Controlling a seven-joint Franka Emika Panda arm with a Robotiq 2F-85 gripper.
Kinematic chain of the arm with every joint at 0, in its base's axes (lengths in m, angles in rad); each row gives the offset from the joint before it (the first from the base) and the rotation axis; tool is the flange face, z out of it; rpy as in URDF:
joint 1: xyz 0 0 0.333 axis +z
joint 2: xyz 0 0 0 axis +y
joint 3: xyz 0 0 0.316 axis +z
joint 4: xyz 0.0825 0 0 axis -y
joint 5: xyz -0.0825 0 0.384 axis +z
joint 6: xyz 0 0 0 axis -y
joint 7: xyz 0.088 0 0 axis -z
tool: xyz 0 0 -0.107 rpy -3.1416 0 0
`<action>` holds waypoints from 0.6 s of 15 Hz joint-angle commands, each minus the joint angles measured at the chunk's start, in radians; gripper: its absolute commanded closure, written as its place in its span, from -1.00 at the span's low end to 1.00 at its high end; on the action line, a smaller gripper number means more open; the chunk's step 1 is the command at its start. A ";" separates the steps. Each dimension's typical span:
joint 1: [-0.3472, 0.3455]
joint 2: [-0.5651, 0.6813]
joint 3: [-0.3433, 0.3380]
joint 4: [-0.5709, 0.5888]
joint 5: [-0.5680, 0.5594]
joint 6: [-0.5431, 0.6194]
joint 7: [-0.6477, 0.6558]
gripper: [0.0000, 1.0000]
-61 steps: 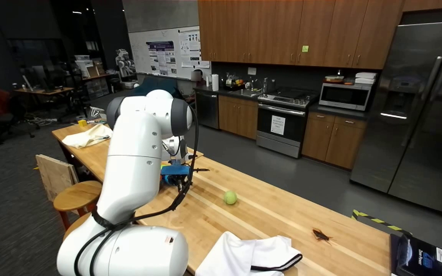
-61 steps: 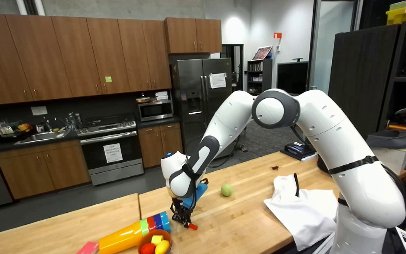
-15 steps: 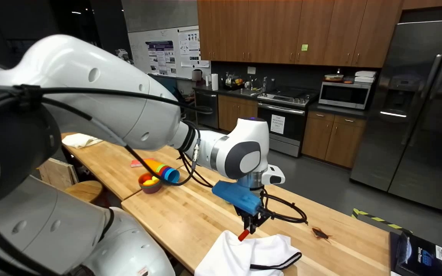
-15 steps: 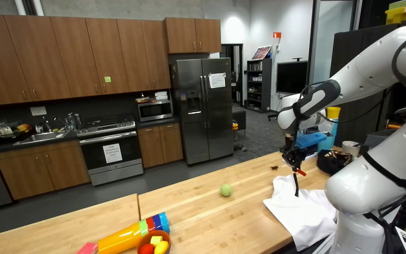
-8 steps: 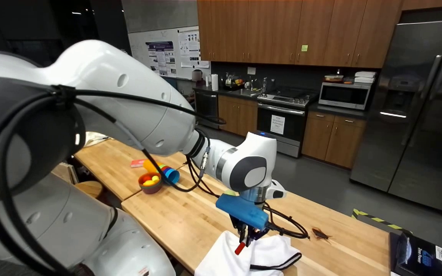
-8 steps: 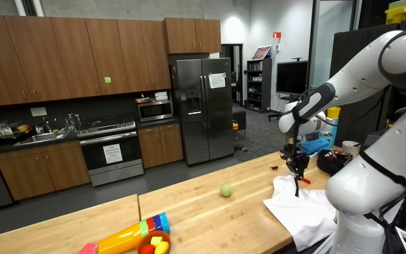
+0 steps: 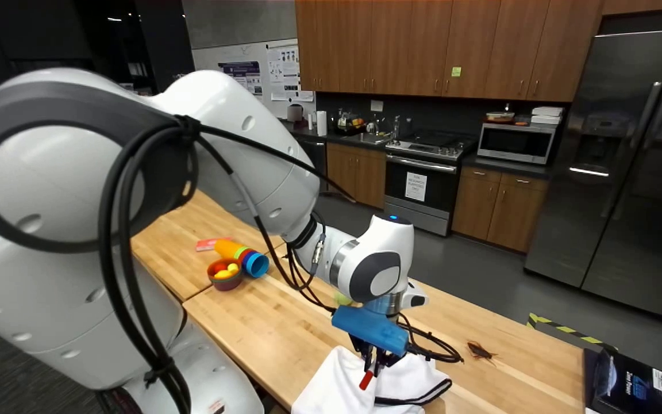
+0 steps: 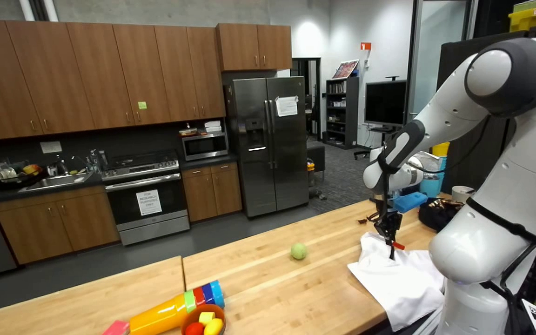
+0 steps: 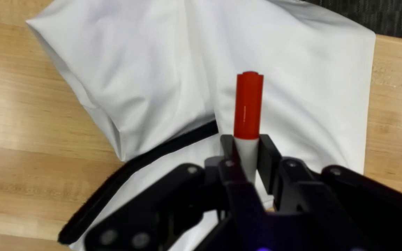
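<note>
My gripper (image 9: 246,144) is shut on a marker (image 9: 248,104) with a red cap and a white barrel. The cap sticks out past the fingertips; the rest of the barrel is partly hidden by the fingers. The marker is over a crumpled white cloth (image 9: 145,55) with a black strip along one edge. In both exterior views the gripper (image 7: 376,361) (image 8: 390,235) is low over the cloth (image 7: 328,388) (image 8: 396,281), with the red cap (image 7: 366,380) (image 8: 398,245) tilted downward. I cannot tell whether the marker touches the cloth.
On the wooden table (image 8: 268,284) are a green ball (image 8: 298,251), stacked coloured cups (image 7: 245,257), and a bowl (image 7: 226,283) of toy pieces. A brown insect-like object (image 7: 481,351) lies right of the cloth. A black box (image 7: 632,382) stands at the table's end.
Since about four seconds ago the arm has swung with the marker from beside the cups and bowl to above the cloth. Over the last second the gripper has lowered toward the cloth.
</note>
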 commanded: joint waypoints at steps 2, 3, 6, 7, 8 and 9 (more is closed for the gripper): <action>-0.010 0.083 -0.008 0.001 0.000 0.111 -0.035 0.90; -0.011 0.098 -0.009 0.001 0.003 0.131 -0.038 0.90; -0.022 0.154 0.002 0.001 -0.031 0.185 -0.012 0.90; -0.021 0.170 0.002 0.001 -0.031 0.193 -0.015 0.90; -0.022 0.184 0.002 0.001 -0.035 0.198 -0.014 0.90; -0.018 0.192 0.000 0.002 -0.024 0.184 -0.036 0.51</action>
